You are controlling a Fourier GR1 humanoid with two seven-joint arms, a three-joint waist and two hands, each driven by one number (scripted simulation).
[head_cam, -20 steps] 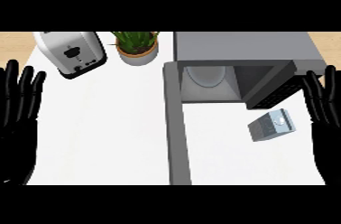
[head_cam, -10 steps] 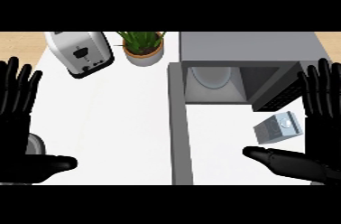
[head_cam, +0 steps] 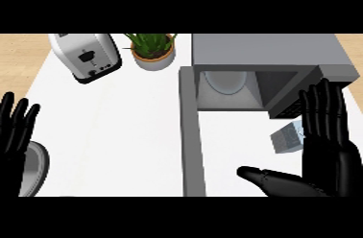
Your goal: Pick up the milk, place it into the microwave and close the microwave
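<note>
Milk (head_cam: pixel 288 138) lies on the white worktop (head_cam: pixel 127 136) by the open microwave (head_cam: pixel 269 69), right robot hand (head_cam: pixel 326 150) spread open beside it; left robot hand (head_cam: pixel 16 129) open too.

You are seeing no readable text, no labels, brands, numbers or signs showing on any item here.
</note>
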